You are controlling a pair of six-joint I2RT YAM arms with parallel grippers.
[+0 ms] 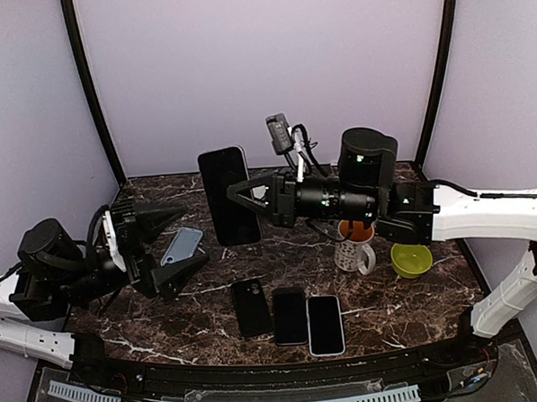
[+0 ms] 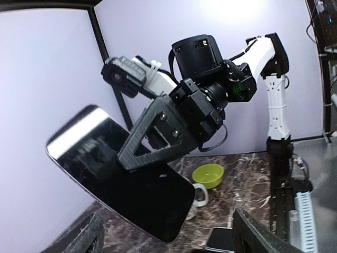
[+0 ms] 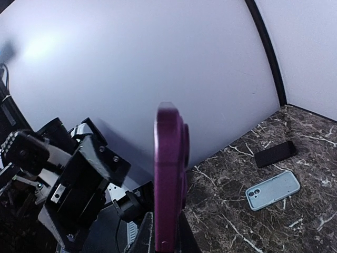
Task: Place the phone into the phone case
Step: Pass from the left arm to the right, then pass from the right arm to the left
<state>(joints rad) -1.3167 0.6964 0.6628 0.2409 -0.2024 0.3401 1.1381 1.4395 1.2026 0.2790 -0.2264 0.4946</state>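
My right gripper [image 1: 243, 191] is shut on the phone [image 1: 228, 196] and holds it upright above the back of the table, black screen facing the left arm. The right wrist view shows the phone [image 3: 169, 174] edge-on and purple, pinched between my right gripper [image 3: 166, 234] fingers. A light blue phone case [image 1: 181, 245] lies on the table with its camera cutout up; the phone case [image 3: 273, 190] also shows in the right wrist view. My left gripper [image 1: 196, 234] stands open beside it, holding nothing. The left wrist view looks past the left gripper [image 2: 168, 240] at the phone [image 2: 121, 179].
Three dark phones or cases lie in a row near the front edge: [image 1: 251, 307], [image 1: 290, 315], [image 1: 325, 324]. A white mug [image 1: 354, 246] and a green bowl [image 1: 411, 259] stand under the right arm. Purple walls close in the back and sides.
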